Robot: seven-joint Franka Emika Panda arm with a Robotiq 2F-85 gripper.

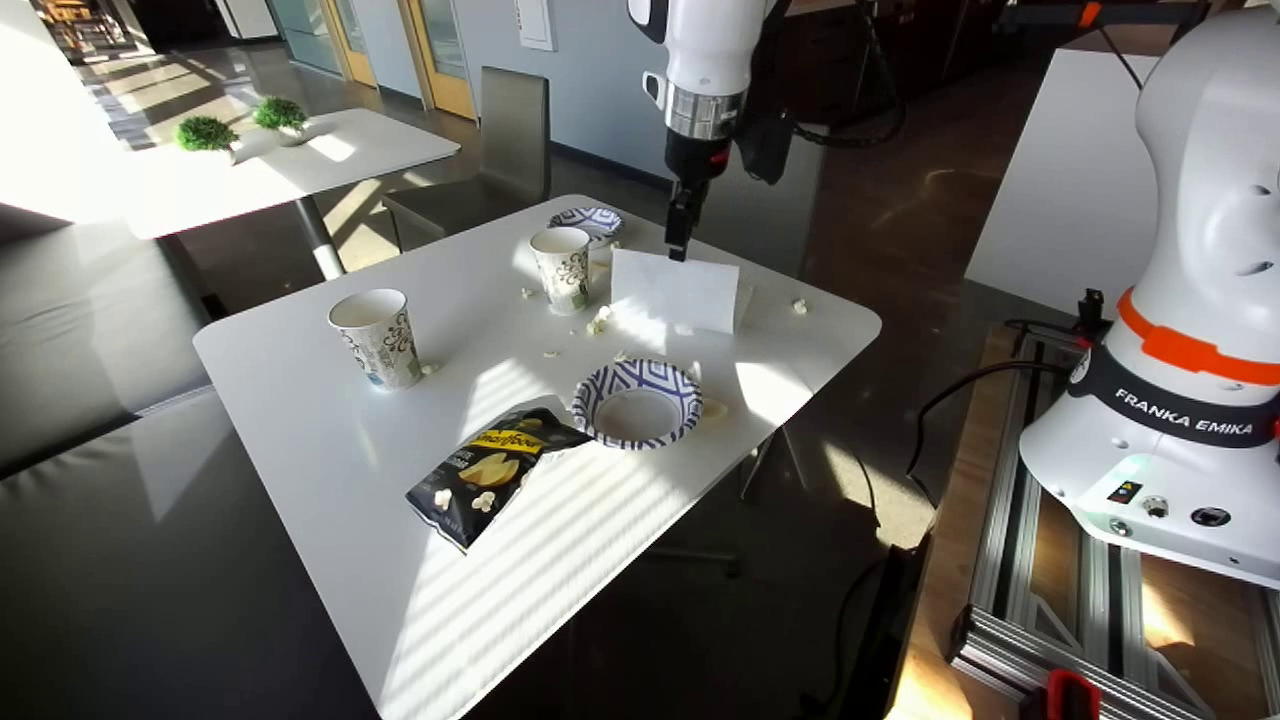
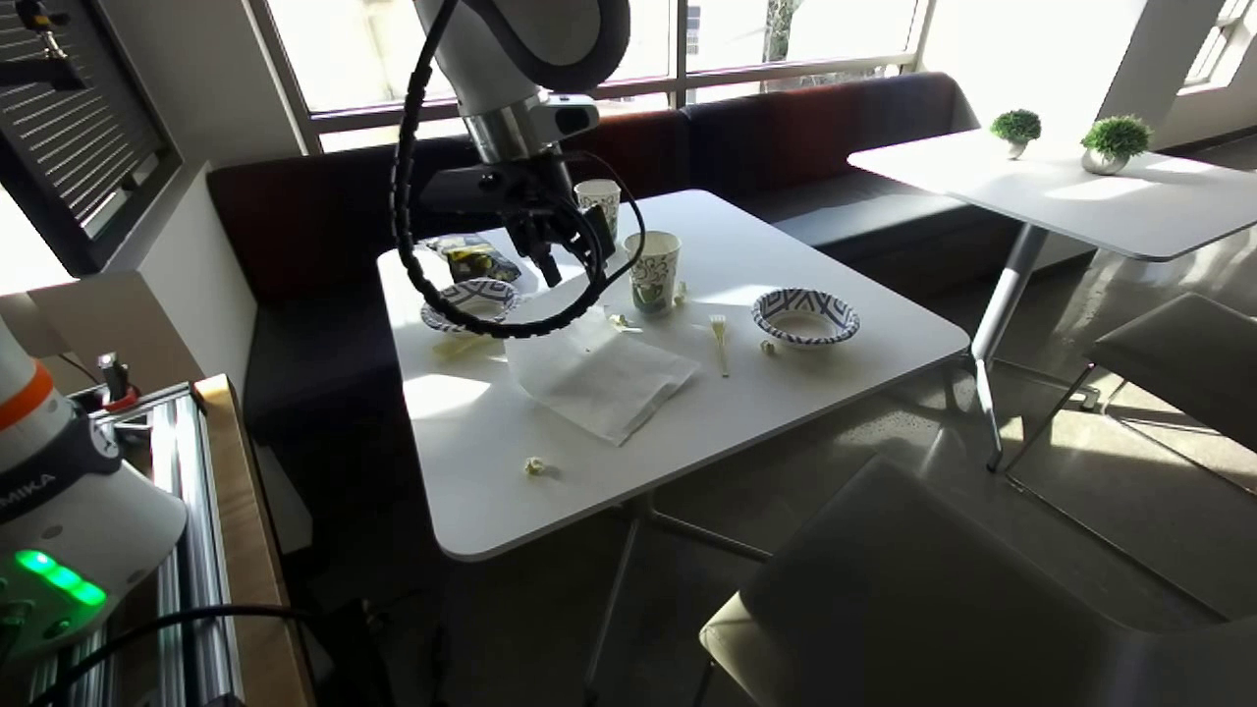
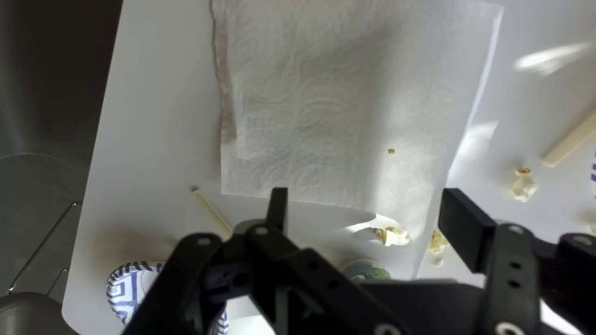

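Note:
My gripper point(image 3: 363, 209) stands open in the wrist view, its fingers point(image 3: 468, 228) wide apart with nothing gripped between them. Beyond the fingertips spreads a white paper napkin point(image 3: 316, 107), with a piece of popcorn point(image 3: 396, 236) by its near edge. In an exterior view the gripper point(image 1: 678, 250) points down at the top edge of the napkin point(image 1: 675, 288), part of which rises off the table; whether they touch I cannot tell. The napkin's flat part point(image 2: 619, 388) lies on the table, while the arm's cable loop crosses in front of its raised part.
Two patterned paper cups point(image 1: 375, 340) point(image 1: 563, 272), a bowl point(image 1: 638, 410) and a black snack bag point(image 1: 490, 475) share the white table point(image 1: 330, 480). Another bowl point(image 2: 805, 316) and a pale fork point(image 2: 722, 346) lie beyond the napkin. Popcorn point(image 2: 533, 466) is scattered about. A chair point(image 2: 913, 589) stands alongside.

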